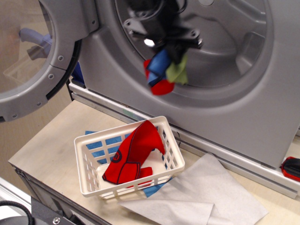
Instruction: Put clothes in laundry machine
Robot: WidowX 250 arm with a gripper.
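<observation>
My gripper point(172, 52) is high up at the mouth of the silver-grey laundry machine point(220, 79), blurred by motion. It is shut on a bunch of clothes: a blue piece point(158, 68), a yellow-green piece point(178, 72) and a small red piece point(161, 87) hang from it in front of the drum opening. A larger red cloth with dark edging point(133, 152) lies draped in the white lattice basket point(89, 180) on the table, its top leaning on the basket's far rim.
The round porthole door point(33, 61) stands open at the left. A pale grey paper-like sheet point(201, 197) lies right of the basket. Blue fabric point(101, 143) shows under the basket. A red and black object point(291, 168) sits at the right edge.
</observation>
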